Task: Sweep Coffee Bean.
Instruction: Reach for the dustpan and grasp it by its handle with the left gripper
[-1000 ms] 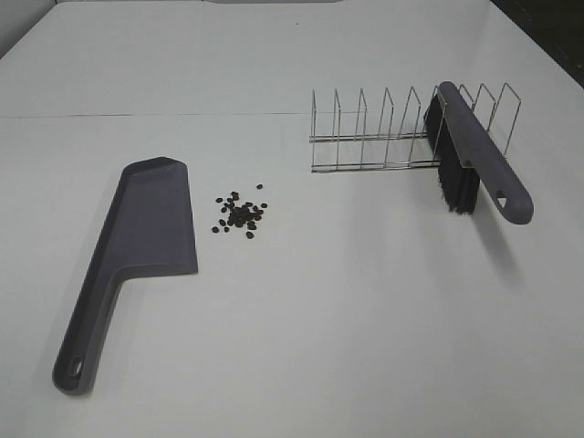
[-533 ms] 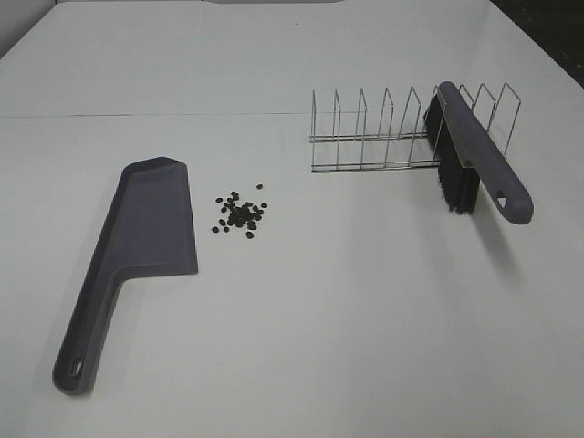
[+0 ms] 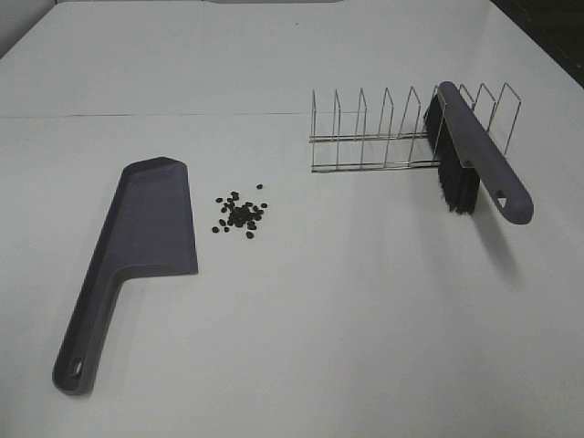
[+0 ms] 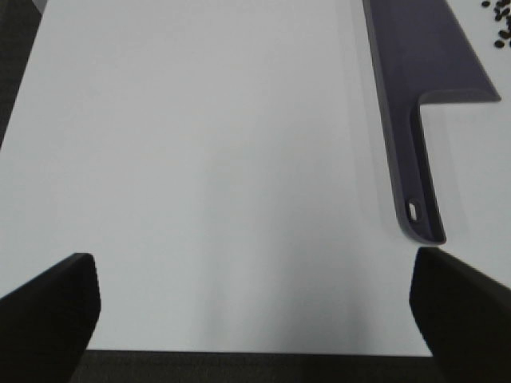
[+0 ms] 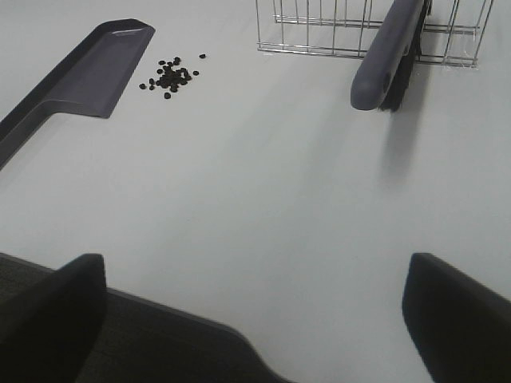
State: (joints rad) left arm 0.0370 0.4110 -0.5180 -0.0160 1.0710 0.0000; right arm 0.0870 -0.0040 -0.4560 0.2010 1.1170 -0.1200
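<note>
The coffee beans lie in a small loose pile on the white table, just right of the grey dustpan, which lies flat with its handle toward the front. They also show in the right wrist view and at the edge of the left wrist view. The grey brush with black bristles leans in a wire rack. My left gripper is open and empty near the table's front edge, beside the dustpan's handle. My right gripper is open and empty, well short of the brush.
The white table reaches its front edge just under my left gripper. The same edge runs under my right gripper. Neither gripper shows in the exterior high view. The dustpan also shows in the right wrist view.
</note>
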